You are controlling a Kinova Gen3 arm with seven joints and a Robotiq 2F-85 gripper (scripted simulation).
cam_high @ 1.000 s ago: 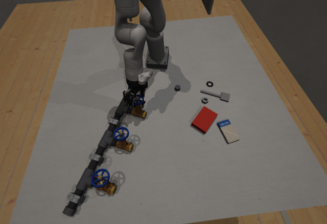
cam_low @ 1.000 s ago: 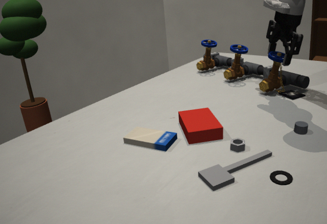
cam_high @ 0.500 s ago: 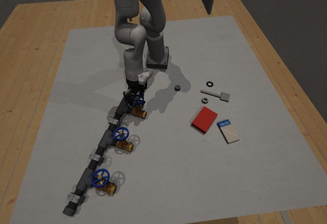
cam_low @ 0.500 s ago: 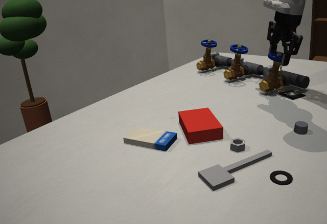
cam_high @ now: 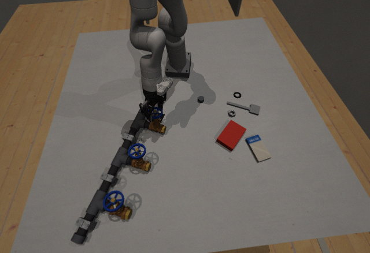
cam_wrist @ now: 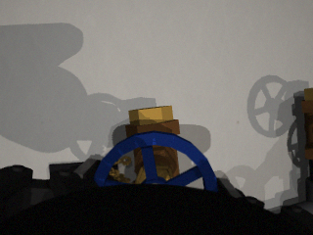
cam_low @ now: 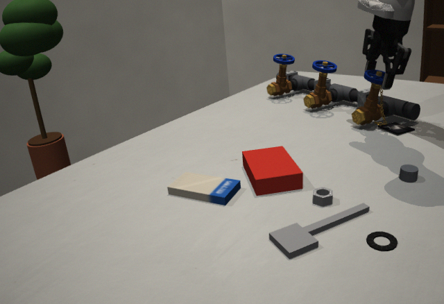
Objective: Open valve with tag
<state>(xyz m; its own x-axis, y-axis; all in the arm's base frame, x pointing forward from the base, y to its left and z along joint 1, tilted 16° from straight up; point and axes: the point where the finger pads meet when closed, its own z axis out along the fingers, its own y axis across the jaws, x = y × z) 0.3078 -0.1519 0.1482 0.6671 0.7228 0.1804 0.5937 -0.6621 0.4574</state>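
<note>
The tagged valve [cam_high: 156, 125] [cam_low: 369, 108] [cam_wrist: 167, 158] stood at the end of the pipe [cam_high: 113, 171] [cam_low: 399, 105] nearest the arm's base, its chain [cam_low: 382, 108] [cam_wrist: 117, 175] running down to the dark tag [cam_low: 396, 128] on the mat. The tag's count could not be read in any of the 3 views. Around that valve's blue handwheel [cam_high: 161, 113] [cam_low: 369, 74] [cam_wrist: 154, 139] the gripper [cam_high: 155, 115] [cam_low: 378, 76] [cam_wrist: 155, 186] had its fingers down on opposite sides, jaws partly open and not clenched; whether the pads touched the rim could not be told. The work seemed to be at the grasping step, with the turning likely all still to do, though no view showed how many turns the wheel had made. Farther along, the middle valve [cam_high: 140, 163] [cam_low: 318, 98] [cam_wrist: 308, 127] and the far valve [cam_high: 118, 208] [cam_low: 282, 85] stood apart from the gripper; presumably those 2 were shut and needed only to be left alone. Well apart lay the red block [cam_high: 231, 135] [cam_low: 272, 169] and the grey paddle [cam_high: 254, 109] [cam_low: 293, 237], which had no part in the job.
</note>
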